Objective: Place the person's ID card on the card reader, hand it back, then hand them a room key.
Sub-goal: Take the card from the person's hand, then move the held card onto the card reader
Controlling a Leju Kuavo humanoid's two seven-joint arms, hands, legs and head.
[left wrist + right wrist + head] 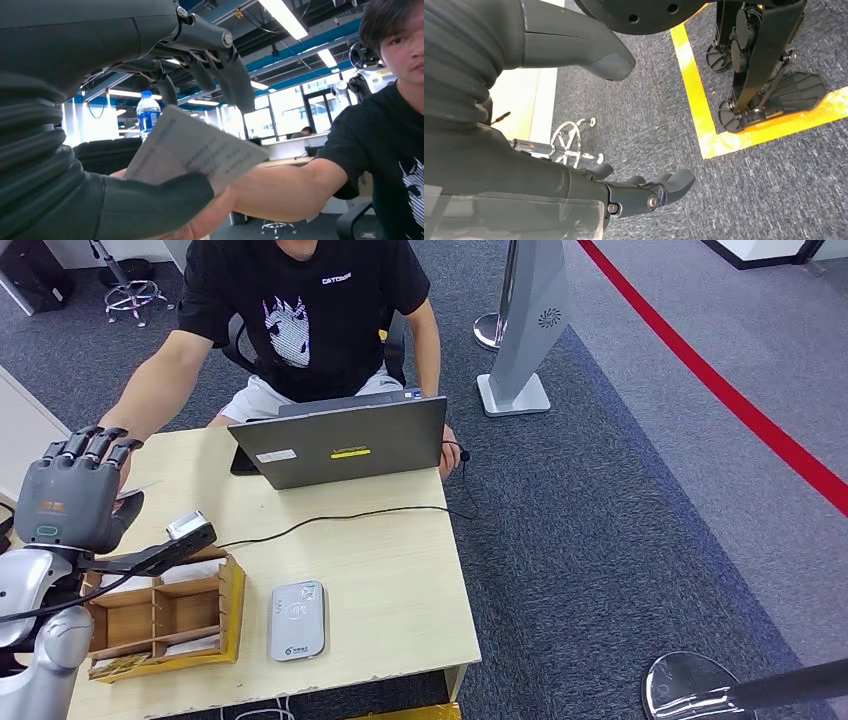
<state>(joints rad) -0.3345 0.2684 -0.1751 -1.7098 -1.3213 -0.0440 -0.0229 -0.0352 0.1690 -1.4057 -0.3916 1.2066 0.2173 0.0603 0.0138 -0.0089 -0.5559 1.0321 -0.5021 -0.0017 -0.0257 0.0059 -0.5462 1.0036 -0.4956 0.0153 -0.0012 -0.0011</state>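
My left hand (75, 495) is raised over the table's left edge. In the left wrist view a pale ID card (192, 150) lies against my thumb (150, 205), while my fingers (235, 82) stand apart above it. The person's outstretched hand (210, 222) is under the card and touches it. A sliver of the card (140, 488) shows beside my thumb in the head view. The grey-white card reader (297, 620) lies flat near the table's front edge. My right hand (644, 195) hangs over the carpet with nothing in it, its fingers loosely bent and apart from the thumb.
A wooden compartment box (232, 605) with pale cards in it stands left of the reader. A grey laptop (340, 445) stands at the far edge before the seated person, and a black cable (330, 518) crosses the table. A chrome barrier post base (690, 685) stands at the lower right.
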